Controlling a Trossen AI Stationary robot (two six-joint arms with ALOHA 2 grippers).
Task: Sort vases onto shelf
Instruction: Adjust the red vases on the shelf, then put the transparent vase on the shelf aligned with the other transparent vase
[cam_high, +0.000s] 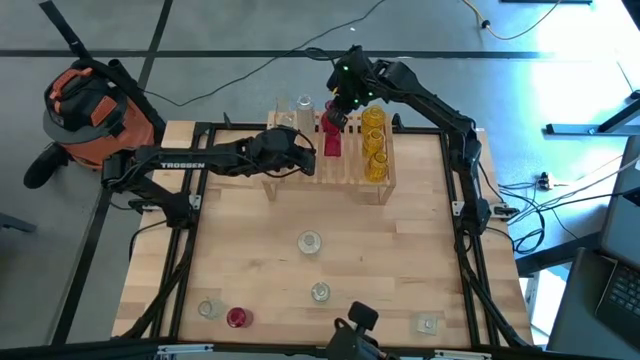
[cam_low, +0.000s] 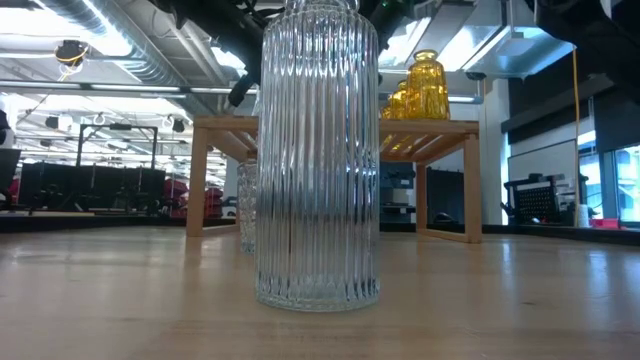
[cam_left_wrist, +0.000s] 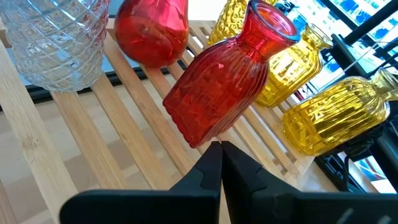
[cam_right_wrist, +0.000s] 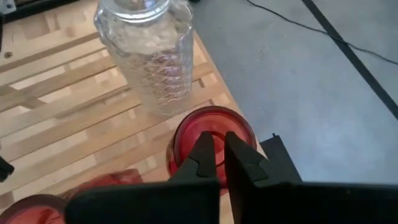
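The shelf (cam_high: 345, 172) stands at the table's far middle. On its slats stand clear vases (cam_high: 303, 106), red vases (cam_high: 331, 143) and yellow vases (cam_high: 374, 143). My left gripper (cam_high: 305, 160) (cam_left_wrist: 219, 150) is shut, level over the slats, with its tips right at the foot of a ribbed red vase (cam_left_wrist: 217, 84). My right gripper (cam_high: 336, 115) (cam_right_wrist: 217, 149) points down over the shelf's far edge, shut, its tips at another red vase (cam_right_wrist: 214, 134) next to a clear quilted vase (cam_right_wrist: 152, 53). My left gripper's shut fingertips (cam_left_wrist: 211, 155) stand against the ribbed red vase's lower corner (cam_left_wrist: 198, 138), coming level from the table's left; whether they touch it I cannot tell. My right gripper comes from above, pointing down, and its shut fingers (cam_right_wrist: 202, 155) are at the red vase's mouth rim (cam_right_wrist: 214, 129). The fingers hide the exact spot. The vase is upright at the shelf's far edge.
On the near half of the table stand clear vases (cam_high: 310, 241) (cam_high: 320, 292) (cam_high: 208, 309) (cam_high: 428, 323) and a red one (cam_high: 237, 318). In the low view a tall ribbed clear vase (cam_low: 318, 150) fills the front, with the shelf (cam_low: 335, 128) behind it.
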